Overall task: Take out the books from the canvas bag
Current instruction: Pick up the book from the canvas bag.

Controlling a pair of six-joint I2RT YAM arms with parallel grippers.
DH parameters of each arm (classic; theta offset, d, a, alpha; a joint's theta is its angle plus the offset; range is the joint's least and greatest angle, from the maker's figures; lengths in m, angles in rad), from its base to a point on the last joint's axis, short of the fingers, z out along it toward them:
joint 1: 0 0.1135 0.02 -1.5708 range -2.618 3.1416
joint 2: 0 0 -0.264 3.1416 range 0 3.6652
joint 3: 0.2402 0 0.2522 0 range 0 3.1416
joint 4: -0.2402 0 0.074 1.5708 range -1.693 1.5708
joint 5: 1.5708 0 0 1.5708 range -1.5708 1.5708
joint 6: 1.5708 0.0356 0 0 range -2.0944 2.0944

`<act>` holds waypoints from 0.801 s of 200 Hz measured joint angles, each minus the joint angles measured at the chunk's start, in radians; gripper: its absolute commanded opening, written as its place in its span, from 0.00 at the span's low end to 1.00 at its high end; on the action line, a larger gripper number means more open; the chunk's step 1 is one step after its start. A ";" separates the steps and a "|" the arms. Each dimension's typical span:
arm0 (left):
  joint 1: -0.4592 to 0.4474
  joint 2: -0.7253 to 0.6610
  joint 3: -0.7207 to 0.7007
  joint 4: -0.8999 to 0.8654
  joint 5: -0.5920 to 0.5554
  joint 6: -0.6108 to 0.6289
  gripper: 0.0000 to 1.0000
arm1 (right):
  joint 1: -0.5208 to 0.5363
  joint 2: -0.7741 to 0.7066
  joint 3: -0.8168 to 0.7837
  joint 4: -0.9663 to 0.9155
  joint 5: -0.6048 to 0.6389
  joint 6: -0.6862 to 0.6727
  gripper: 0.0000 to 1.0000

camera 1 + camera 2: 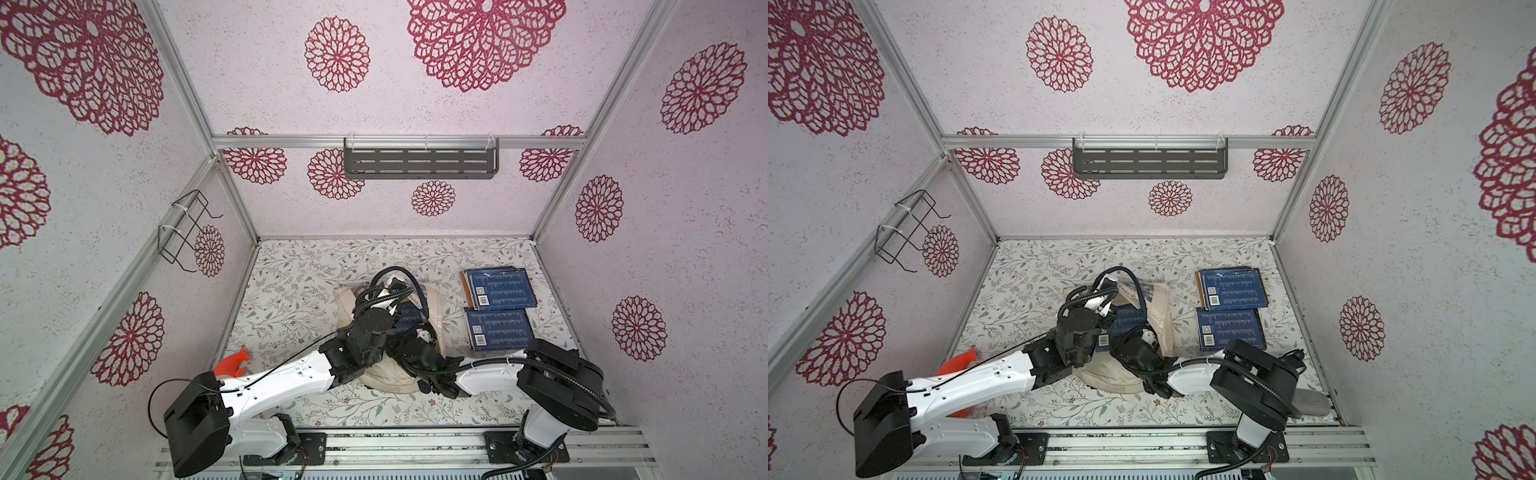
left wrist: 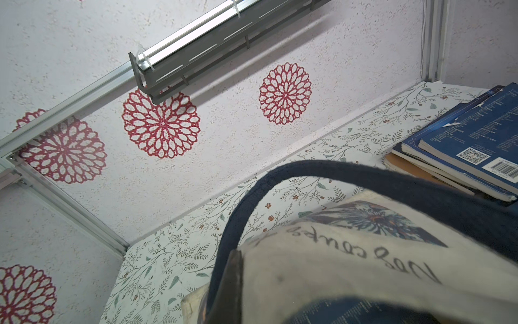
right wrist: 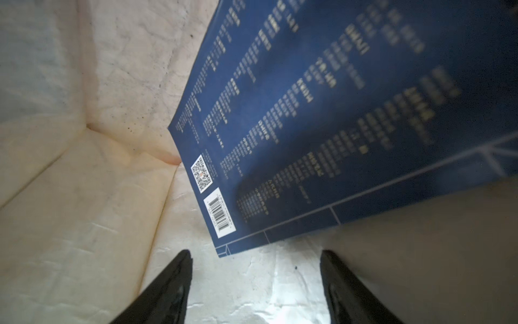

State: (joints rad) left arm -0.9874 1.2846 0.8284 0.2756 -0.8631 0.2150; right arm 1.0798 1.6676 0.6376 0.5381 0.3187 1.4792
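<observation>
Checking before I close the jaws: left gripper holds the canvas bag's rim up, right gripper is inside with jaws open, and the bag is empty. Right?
Not empty: the right wrist view shows one dark blue book inside the canvas bag, just ahead of the open jaws of the right gripper. The rest holds: the left gripper is shut on the bag's rim.

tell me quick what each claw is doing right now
left claw: closed on the canvas bag
right claw: open, holding nothing

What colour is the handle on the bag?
Navy blue. The handle shows best in the left wrist view, arching over the cream canvas bag.
</observation>
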 measured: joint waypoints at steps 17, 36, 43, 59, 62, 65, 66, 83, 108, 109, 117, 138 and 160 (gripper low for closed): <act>0.000 -0.011 0.000 -0.009 0.008 -0.005 0.00 | -0.005 0.018 0.000 0.041 0.022 -0.030 0.68; 0.000 -0.018 0.000 -0.012 0.016 -0.008 0.00 | -0.013 0.025 0.000 0.067 0.053 -0.076 0.65; 0.000 -0.018 0.000 -0.012 0.018 -0.008 0.00 | -0.014 0.026 0.000 0.074 0.065 -0.095 0.64; 0.000 -0.018 0.000 -0.013 0.021 -0.008 0.00 | -0.022 0.027 0.000 0.092 0.087 -0.127 0.63; 0.000 -0.018 0.000 -0.013 0.021 -0.008 0.00 | -0.025 0.027 0.000 0.096 0.087 -0.134 0.63; 0.000 -0.018 0.000 -0.013 0.021 -0.008 0.00 | -0.027 0.028 0.000 0.099 0.088 -0.137 0.62; 0.000 -0.018 0.000 -0.013 0.021 -0.008 0.00 | -0.028 0.028 0.000 0.100 0.088 -0.137 0.62; 0.000 -0.018 0.000 -0.014 0.020 -0.008 0.00 | -0.042 0.032 0.000 0.116 0.086 -0.152 0.63; -0.001 -0.018 0.000 -0.016 0.018 -0.006 0.00 | -0.042 0.028 0.000 0.086 0.074 -0.112 0.71; -0.001 -0.018 0.000 -0.016 0.018 -0.006 0.00 | -0.042 0.028 0.000 0.084 0.072 -0.111 0.71; -0.001 -0.018 0.000 -0.016 0.016 -0.006 0.00 | -0.039 0.023 0.002 0.069 0.064 -0.091 0.73; -0.001 -0.017 0.000 -0.017 0.005 -0.002 0.00 | -0.027 0.013 0.023 0.006 0.028 -0.041 0.75; -0.001 -0.017 0.000 -0.017 -0.007 -0.001 0.00 | -0.014 0.011 0.038 -0.042 0.013 0.011 0.76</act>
State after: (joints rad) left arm -0.9886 1.2675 0.8284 0.2588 -0.8703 0.2138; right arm 1.0653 1.6787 0.6758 0.4961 0.3313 1.4899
